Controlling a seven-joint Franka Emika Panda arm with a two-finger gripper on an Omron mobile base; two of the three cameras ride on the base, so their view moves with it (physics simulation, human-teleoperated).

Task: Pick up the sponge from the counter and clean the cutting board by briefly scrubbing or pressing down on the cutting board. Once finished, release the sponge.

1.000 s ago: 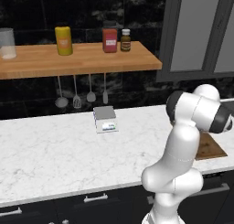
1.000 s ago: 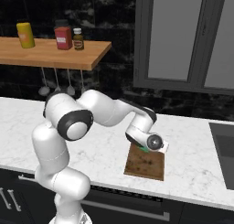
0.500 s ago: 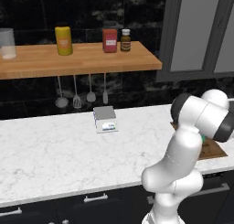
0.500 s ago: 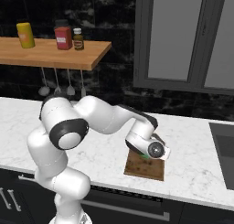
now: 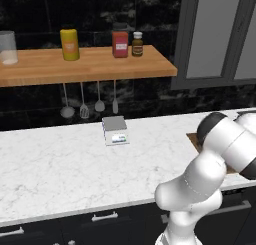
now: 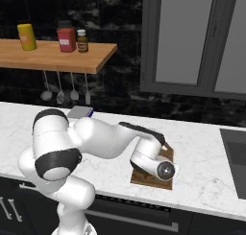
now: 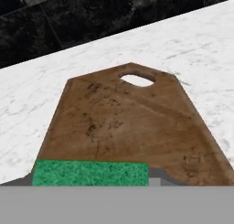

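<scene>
Pincer state cannot be read: in the hand view the gripper (image 7: 98, 184) sits at the very bottom edge, its tips hidden behind the sponge (image 7: 90, 173), so whether they pinch the block or merely stand beside it is unclear. Largest in sight is the counter (image 5: 60, 174), a long white marble top with faint grey veins over dark cabinets, running across both base views. Above it hangs a light-brown wooden shelf (image 5: 85, 65) carrying a yellow canister (image 5: 69, 44), a red jar (image 5: 120, 43) and a small dark bottle (image 5: 137, 44), with utensils (image 5: 90, 106) hanging beneath. On the counter lies the cutting board (image 7: 128, 122), dark brown with visible grain and a pale handle hole at its far end; in the right base view the hand is low over it, covering much of it. A grey-white scale (image 5: 115, 130) stands on the marble, well apart from the board. Smallest, the sponge shows its green top resting on the board's near end.
</scene>
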